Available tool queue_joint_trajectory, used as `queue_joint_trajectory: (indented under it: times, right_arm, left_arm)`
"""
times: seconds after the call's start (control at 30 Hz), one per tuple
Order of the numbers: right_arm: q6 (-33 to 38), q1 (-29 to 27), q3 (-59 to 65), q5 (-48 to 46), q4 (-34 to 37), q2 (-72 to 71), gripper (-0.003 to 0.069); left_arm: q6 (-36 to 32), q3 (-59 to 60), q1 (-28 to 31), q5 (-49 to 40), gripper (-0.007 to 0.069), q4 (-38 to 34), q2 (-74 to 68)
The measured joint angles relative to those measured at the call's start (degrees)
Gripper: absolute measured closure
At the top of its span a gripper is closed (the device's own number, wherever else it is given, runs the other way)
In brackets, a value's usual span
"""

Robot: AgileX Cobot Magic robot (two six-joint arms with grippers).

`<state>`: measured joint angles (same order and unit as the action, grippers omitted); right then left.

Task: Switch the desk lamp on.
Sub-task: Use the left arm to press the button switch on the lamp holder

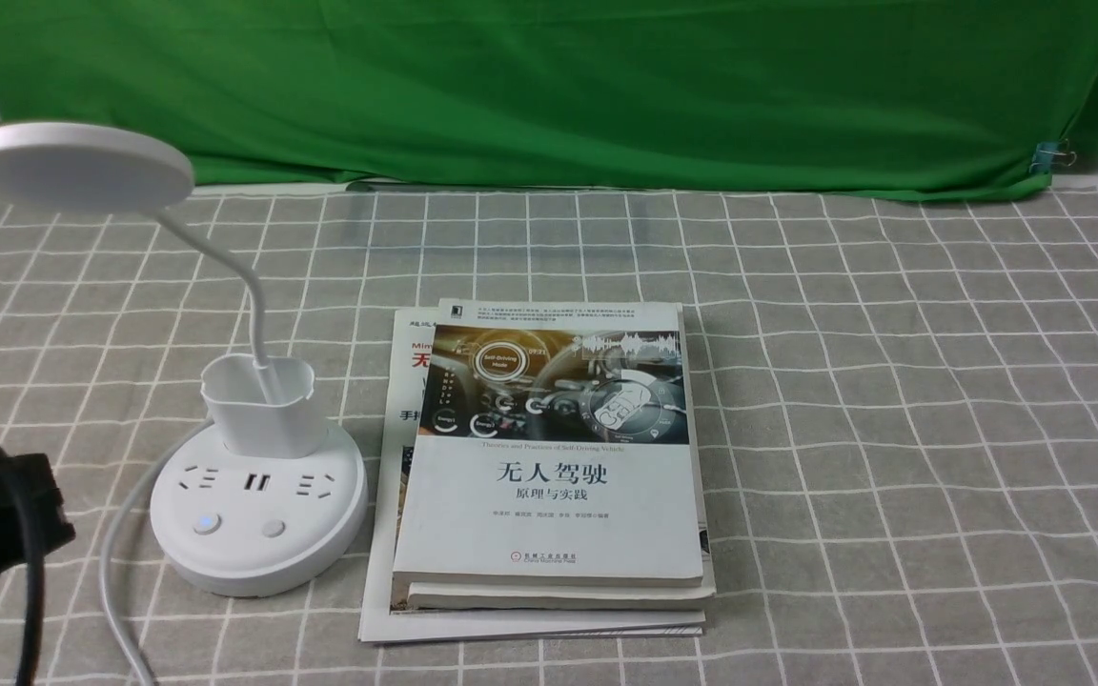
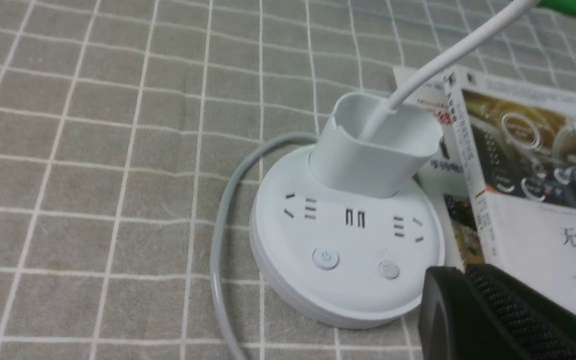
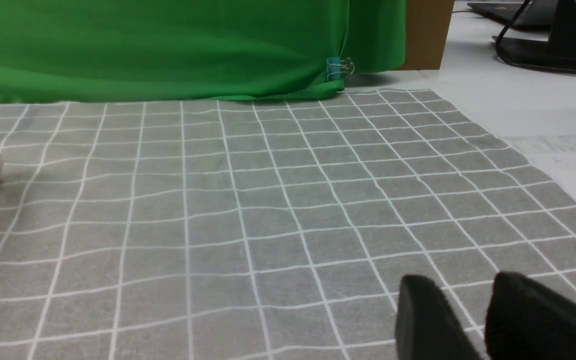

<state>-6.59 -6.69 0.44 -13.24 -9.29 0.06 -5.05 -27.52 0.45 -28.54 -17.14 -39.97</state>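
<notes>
The white desk lamp stands at the left in the front view, with its disc head (image 1: 74,164), gooseneck (image 1: 246,276), cup holder (image 1: 258,405) and round base (image 1: 258,543). The base carries sockets and two buttons, one with a blue power mark (image 1: 207,523) and a plain one (image 1: 273,527). The head looks unlit. My left gripper (image 1: 49,519) is shut and empty, hovering just left of the base. In the left wrist view its tips (image 2: 455,272) sit beside the base (image 2: 348,290), close to the plain button (image 2: 389,269). My right gripper (image 3: 463,285) is open above bare cloth.
A stack of books (image 1: 549,476) lies right beside the lamp base. The lamp's grey cord (image 1: 120,534) curls round the base toward the front edge. The grey checked cloth (image 1: 892,429) covers the table, and a green backdrop (image 1: 549,86) hangs behind.
</notes>
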Motion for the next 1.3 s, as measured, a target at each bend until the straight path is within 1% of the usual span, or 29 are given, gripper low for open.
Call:
queue_joint_trajectory:
  times: [0.13, 0.2, 0.37, 0.5, 0.53, 0.6, 0.67, 0.7, 0.8, 0.83, 0.93, 1.0, 1.03, 1.07, 1.17, 1.3]
  right_arm:
    - [0.0, 0.0, 0.0, 0.0, 0.0, 0.0, 0.0415]
    - [0.0, 0.0, 0.0, 0.0, 0.0, 0.0, 0.0415]
    - [0.0, 0.0, 0.0, 0.0, 0.0, 0.0, 0.0415]
    - [0.0, 0.0, 0.0, 0.0, 0.0, 0.0, 0.0415]
    - [0.0, 0.0, 0.0, 0.0, 0.0, 0.0, 0.0415]
    - [0.0, 0.0, 0.0, 0.0, 0.0, 0.0, 0.0415]
    - [0.0, 0.0, 0.0, 0.0, 0.0, 0.0, 0.0415]
    - [0.0, 0.0, 0.0, 0.0, 0.0, 0.0, 0.0415]
    - [0.0, 0.0, 0.0, 0.0, 0.0, 0.0, 0.0415]
    - [0.0, 0.0, 0.0, 0.0, 0.0, 0.0, 0.0415]
    - [0.0, 0.0, 0.0, 0.0, 0.0, 0.0, 0.0415]
    - [0.0, 0.0, 0.0, 0.0, 0.0, 0.0, 0.0415]
    - [0.0, 0.0, 0.0, 0.0, 0.0, 0.0, 0.0415]
    - [0.0, 0.0, 0.0, 0.0, 0.0, 0.0, 0.0415]
    - [0.0, 0.0, 0.0, 0.0, 0.0, 0.0, 0.0415]
    - [0.1, 0.0, 0.0, 0.0, 0.0, 0.0, 0.0415]
  left_arm:
    - [-1.6, -0.5, 0.0, -2.3, 0.0606, -1.1, -6.6]
    - [-6.2, -2.2, 0.0, -5.4, 0.0606, -3.7, -11.4]
    - [-13.1, -7.3, -0.1, -10.3, 0.0606, -7.3, -18.5]
    - [-14.8, -9.8, -1.5, -11.1, 0.0606, -7.6, -22.4]
    - [-14.8, -10.3, -3.1, -11.1, 0.0606, -7.4, -23.8]
    - [-13.9, -10.3, -6.2, -10.6, 0.0606, -6.3, -25.9]
    - [-9.6, -10.3, -10.8, -9.6, 0.0606, -2.0, -29.0]
    - [-6.2, -10.4, -12.7, -9.0, 0.0606, 1.5, -30.6]
    - [-0.4, -11.6, -16.1, -7.2, 0.0606, 8.0, -35.3]
    - [-0.2, -11.6, -16.1, -7.2, 0.0606, 8.2, -35.3]
    - [1.2, -13.7, -16.5, -2.1, 0.0606, 10.2, -39.0]
    - [1.7, -14.3, -16.5, 2.5, 0.0606, 12.9, -40.3]
    - [1.7, -14.4, -16.5, 3.1, 0.0606, 13.2, -40.6]
    - [1.7, -14.4, -16.5, 4.6, 0.0606, 15.2, -41.3]
    - [2.1, -14.4, -16.5, 4.7, 0.0606, 18.3, -42.6]
    - [2.5, -14.4, -16.5, 5.1, 0.0606, 19.6, -44.0]
